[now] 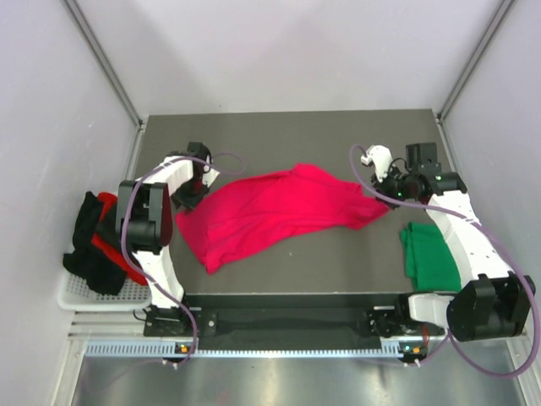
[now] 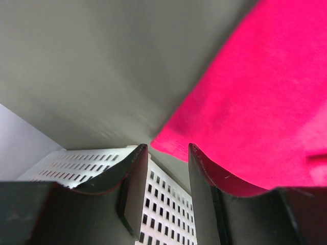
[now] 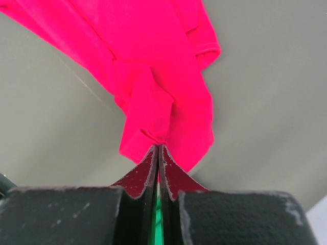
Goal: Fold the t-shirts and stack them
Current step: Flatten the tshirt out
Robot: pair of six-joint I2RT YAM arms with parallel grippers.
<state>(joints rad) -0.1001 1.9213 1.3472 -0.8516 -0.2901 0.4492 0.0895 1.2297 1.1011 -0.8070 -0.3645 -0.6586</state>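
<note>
Angling inward, right fingers (image 3: 145, 172) clamped on crimson-pink t-shirt (image 1: 270, 211); left fingers (image 2: 134, 168) apart at its edge.

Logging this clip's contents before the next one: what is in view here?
crimson-pink t-shirt: one, crimson-pink, spread across the middle of the table.
green t-shirt: one, dark green, compact, on the table's right side, partly under the right arm.
black and red clothes: a heap, count unclear, in the basket.
basket: one, white, perforated, left of the table.
table: one, dark grey.
left gripper: open, at the crimson-pink t-shirt's left edge.
right gripper: shut on its right end.
</note>
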